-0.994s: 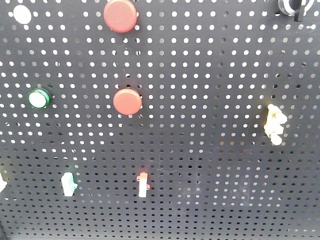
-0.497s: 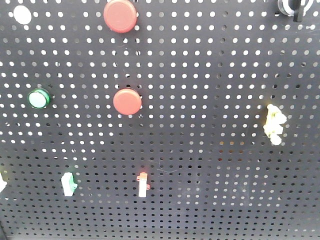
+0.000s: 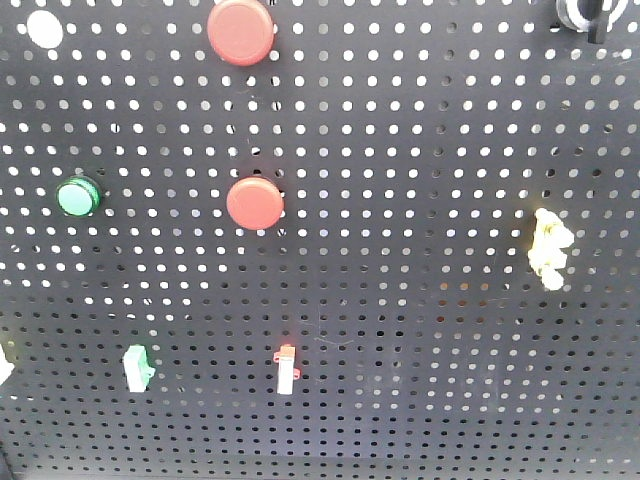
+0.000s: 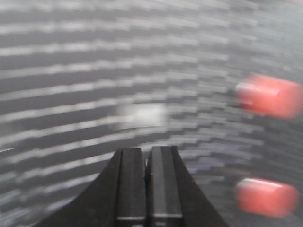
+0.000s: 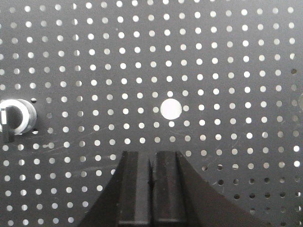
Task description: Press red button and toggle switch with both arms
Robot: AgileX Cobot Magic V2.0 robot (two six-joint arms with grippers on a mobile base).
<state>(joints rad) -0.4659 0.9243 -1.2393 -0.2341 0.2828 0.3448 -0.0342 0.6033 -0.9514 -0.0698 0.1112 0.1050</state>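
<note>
Two round red buttons sit on the black pegboard (image 3: 420, 150) in the front view, a larger one (image 3: 240, 31) at the top and a smaller one (image 3: 254, 203) below it. A small red-tipped toggle switch (image 3: 287, 368) sticks out lower down. Neither arm shows in the front view. The left wrist view is motion-blurred: my left gripper (image 4: 146, 150) is shut and empty, with two red buttons (image 4: 270, 96) (image 4: 267, 197) off to its right. My right gripper (image 5: 151, 153) is shut and empty, facing bare pegboard just below a large white hole (image 5: 171, 109).
A green button (image 3: 77, 197) and a large white hole (image 3: 44, 28) sit at the board's left. A green-tipped toggle (image 3: 136, 367) and a yellow toggle (image 3: 548, 248) also stick out. A silver knob (image 3: 585, 12) is at the top right, seen in the right wrist view as knob (image 5: 14, 118).
The green button's face has turned from pale whitish to plain green. Nothing else in the front view has moved.
</note>
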